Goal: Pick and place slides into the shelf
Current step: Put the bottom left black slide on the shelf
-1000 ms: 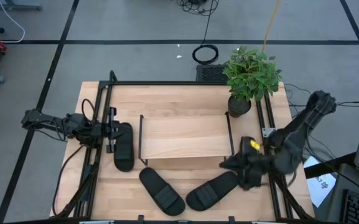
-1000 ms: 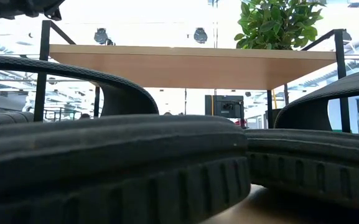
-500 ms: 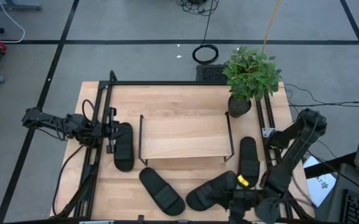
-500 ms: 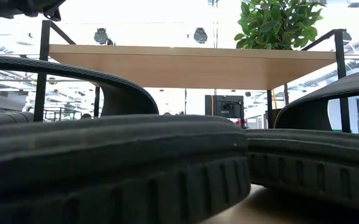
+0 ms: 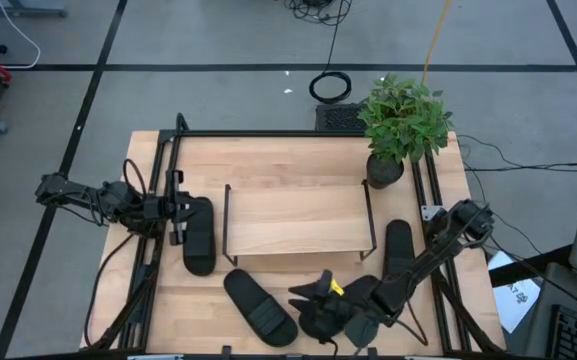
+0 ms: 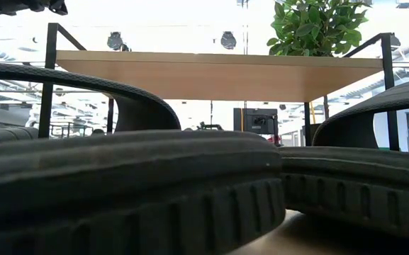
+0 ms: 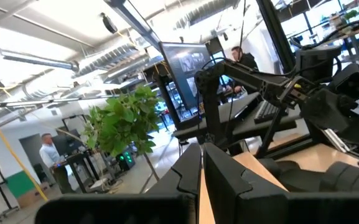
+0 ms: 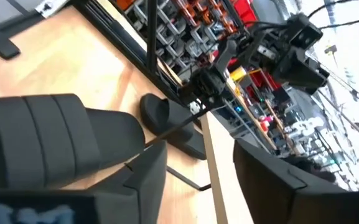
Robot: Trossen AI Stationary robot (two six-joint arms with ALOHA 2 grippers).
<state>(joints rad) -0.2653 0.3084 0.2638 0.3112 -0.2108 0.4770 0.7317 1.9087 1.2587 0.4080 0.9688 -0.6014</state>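
The right gripper point(image 5: 313, 296) had swung from the shelf's front right corner to the front slides point(image 5: 353, 305), fingers now apart, holding nothing; one slide point(image 5: 399, 252) lay beside the shelf point(image 5: 293, 215); left gripper point(image 5: 178, 208) stayed shut.

Four matte black slip-on slides with wide ribbed straps lie flat on the worktop around a small low shelf point(image 5: 296, 220) that has a light wooden top board on thin black wire legs. One slide point(image 5: 198, 234) lies just left of the shelf, another point(image 5: 399, 249) just right of it. Two more point(image 5: 259, 306) point(image 5: 320, 318) lie angled in front, toes near each other.
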